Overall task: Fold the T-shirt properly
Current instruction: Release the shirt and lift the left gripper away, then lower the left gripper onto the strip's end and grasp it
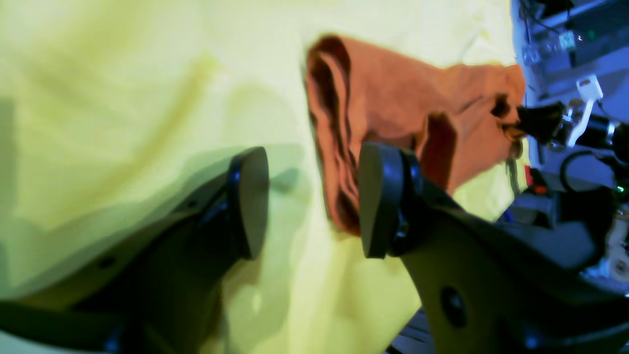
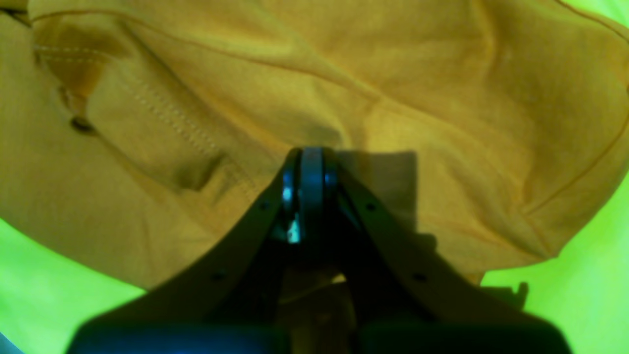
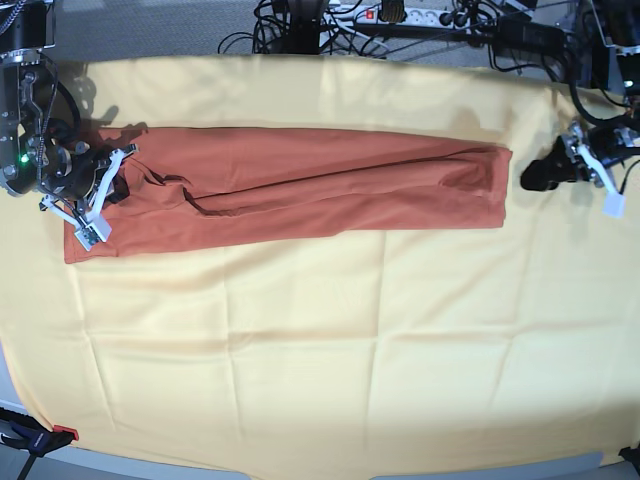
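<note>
base view: the rust-orange t-shirt [image 3: 300, 190] lies as a long, creased strip across the upper part of the pale yellow cloth [image 3: 300, 350], from the left side to right of centre. the right gripper [image 3: 118, 182] is over its left end, fingertips together; whether fabric is pinched, i cannot tell. the left gripper [image 3: 540, 176], fingers apart, is just beside the shirt's other end.

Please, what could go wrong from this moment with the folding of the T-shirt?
The right gripper is shut at one end of the T-shirt; if it pulls, the wrinkles there may bunch up. The left gripper is open beside the other end, so that end could slide freely. A raised ridge runs along the shirt and might be pressed into a crease.
</note>
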{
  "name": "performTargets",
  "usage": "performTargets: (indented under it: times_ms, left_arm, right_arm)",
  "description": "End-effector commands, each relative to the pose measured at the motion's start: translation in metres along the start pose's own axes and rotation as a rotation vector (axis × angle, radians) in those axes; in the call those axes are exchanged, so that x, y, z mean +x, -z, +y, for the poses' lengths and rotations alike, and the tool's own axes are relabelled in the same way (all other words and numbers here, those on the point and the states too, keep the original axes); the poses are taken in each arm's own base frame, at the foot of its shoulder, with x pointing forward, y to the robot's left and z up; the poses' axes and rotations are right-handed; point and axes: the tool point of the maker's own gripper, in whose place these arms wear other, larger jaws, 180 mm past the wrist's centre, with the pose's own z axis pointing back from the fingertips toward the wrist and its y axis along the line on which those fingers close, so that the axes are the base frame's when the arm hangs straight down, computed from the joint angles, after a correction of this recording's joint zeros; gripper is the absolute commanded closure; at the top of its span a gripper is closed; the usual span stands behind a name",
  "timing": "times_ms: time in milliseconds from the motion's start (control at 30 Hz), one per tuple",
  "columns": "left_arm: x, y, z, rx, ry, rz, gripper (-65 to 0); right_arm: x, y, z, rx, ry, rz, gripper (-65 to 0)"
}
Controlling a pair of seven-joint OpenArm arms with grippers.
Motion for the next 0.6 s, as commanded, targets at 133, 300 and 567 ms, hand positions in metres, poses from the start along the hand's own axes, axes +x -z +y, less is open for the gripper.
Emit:
performTargets:
  times_ms: [133,300,567]
  left_arm:
    - [-0.007,0.020,-0.015,-0.062,0.016,0.040,-31.7]
    - [-0.016,0.043,-0.028,-0.120,-0.003,0.045,-31.7]
    - [-0.041,0.070,-0.047,-0.196,-0.037,0.095,-31.6]
  right_arm:
    - [-0.015,0.002,-0.002,-0.013,-0.004,0.065,0.0]
    - [-0.015,0.002,-0.001,-0.013,-0.004,0.065,0.0]
    - [-0.015,0.002,-0.002,-0.015,-0.005,0.070,0.0]
